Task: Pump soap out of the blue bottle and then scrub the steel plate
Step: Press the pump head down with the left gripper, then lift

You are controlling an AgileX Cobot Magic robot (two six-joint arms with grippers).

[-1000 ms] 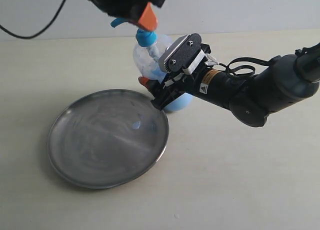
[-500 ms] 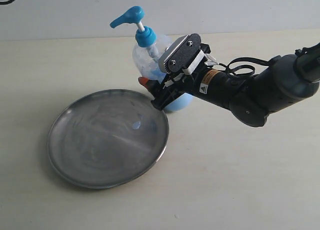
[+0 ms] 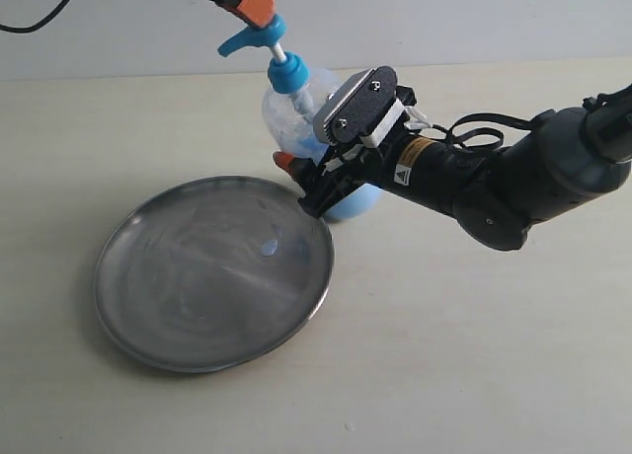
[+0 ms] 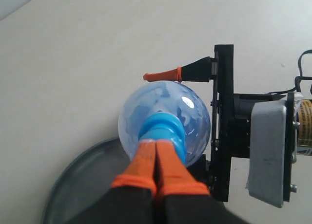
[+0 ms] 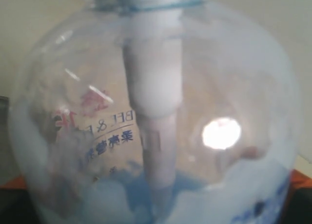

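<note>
Tilting left: blue bottle (image 3: 286,116); left end effector (image 3: 255,2), pressed together, over left-pointing pump (image 3: 255,35); right end effector (image 3: 302,185) clamps body.

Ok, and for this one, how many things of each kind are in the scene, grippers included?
Bottles: 1, the blue bottle
Plates: 1, the steel plate
Soap: 1, a soap blob on the plate
Grippers: 2, the left gripper and the right gripper
Total: 5

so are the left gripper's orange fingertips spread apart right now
No, the left wrist view shows the orange fingertips of the left gripper pressed together over the blue bottle.
</note>
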